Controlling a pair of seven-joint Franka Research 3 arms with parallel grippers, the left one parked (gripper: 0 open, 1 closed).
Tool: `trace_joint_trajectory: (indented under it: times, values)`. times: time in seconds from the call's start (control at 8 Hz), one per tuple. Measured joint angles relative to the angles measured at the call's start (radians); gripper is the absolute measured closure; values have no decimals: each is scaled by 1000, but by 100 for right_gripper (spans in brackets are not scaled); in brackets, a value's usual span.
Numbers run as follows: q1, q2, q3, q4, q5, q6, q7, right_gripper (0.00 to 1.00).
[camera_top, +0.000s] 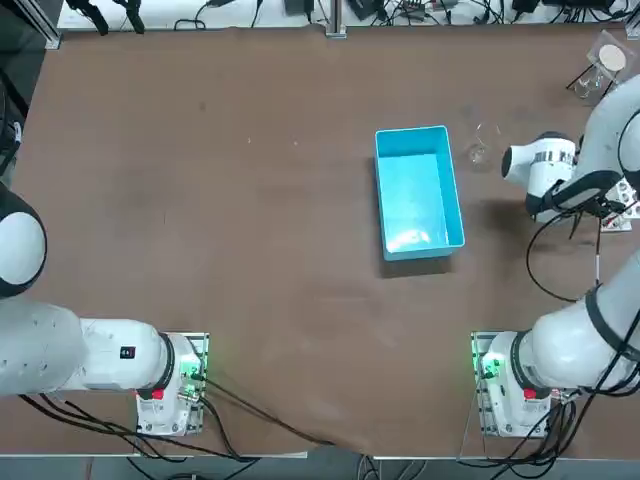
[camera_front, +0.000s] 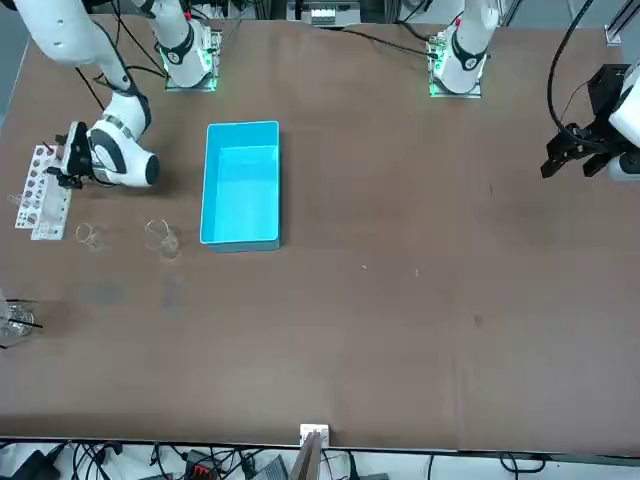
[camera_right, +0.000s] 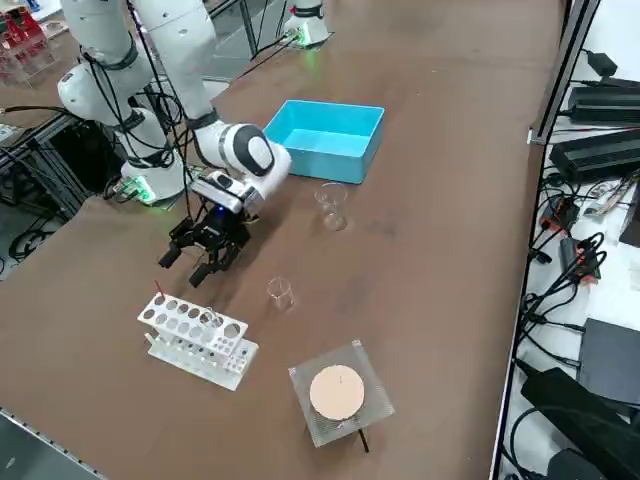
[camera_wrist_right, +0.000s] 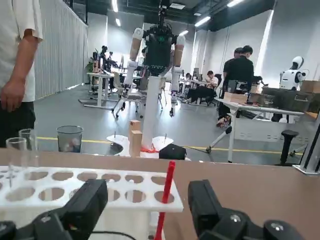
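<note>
pincer (camera_right: 182, 268) wide open, holding nothing, just short of the white rack (camera_right: 195, 335); i see its red stick (camera_wrist_right: 166, 200) untouched, nothing lifted yet.

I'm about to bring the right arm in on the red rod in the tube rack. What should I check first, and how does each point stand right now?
1. Right pincer open: ok, the jaws stand well apart in the wrist view.
2. Red rod lined up with the gap: ok, it rises between the jaws.
3. Rod upright: not ok, it leans slightly in its hole.
4. Pincer clear of the tube rack: ok, the side view shows it short of the rack, not touching.
5. Small beaker out of the way: ok, it stands apart, beside the rack.
6. Rod loose in its hole: cannot tell.
</note>
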Motion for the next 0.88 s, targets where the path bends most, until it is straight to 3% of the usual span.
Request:
trace_joint_trajectory:
  times: [0.88]
  values:
    - [-51,-19,0,-48,-96,-24,42,10]
